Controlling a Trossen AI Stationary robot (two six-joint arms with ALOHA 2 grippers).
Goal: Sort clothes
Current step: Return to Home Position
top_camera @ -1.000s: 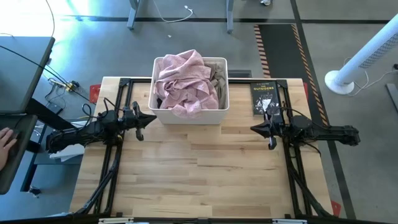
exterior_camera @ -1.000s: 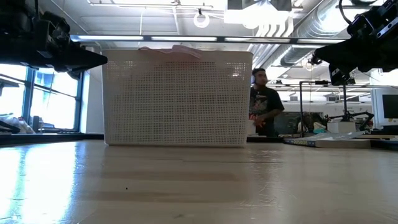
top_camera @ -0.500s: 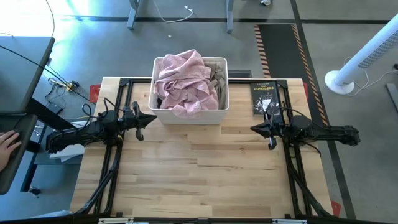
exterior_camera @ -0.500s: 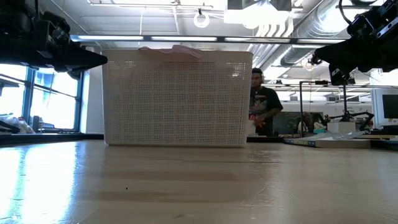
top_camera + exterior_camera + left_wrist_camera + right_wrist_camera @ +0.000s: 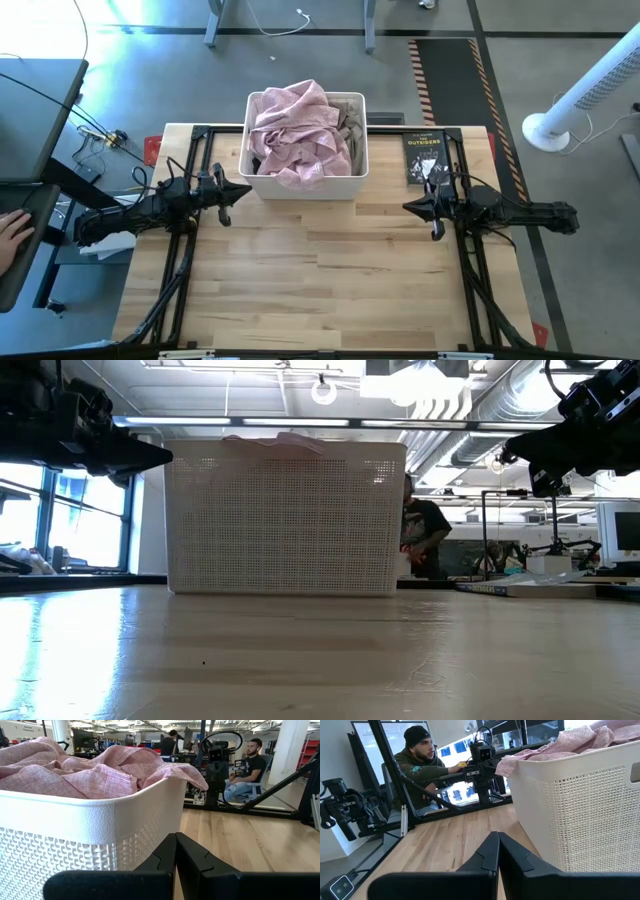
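My left gripper (image 5: 245, 189) and right gripper (image 5: 407, 207) hover closed and empty, flanking the far-centre basket (image 5: 300, 189) heaped with a pink garment (image 5: 292, 135).

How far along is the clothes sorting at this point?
Done: the light pink garment lies in the white plastic lattice basket at the far centre of the wooden table, a darker garment beside it; no clothes show outside. In hand: nothing; the left gripper and right gripper are shut, flanking the basket without touching. Left: seemingly nothing to sort.
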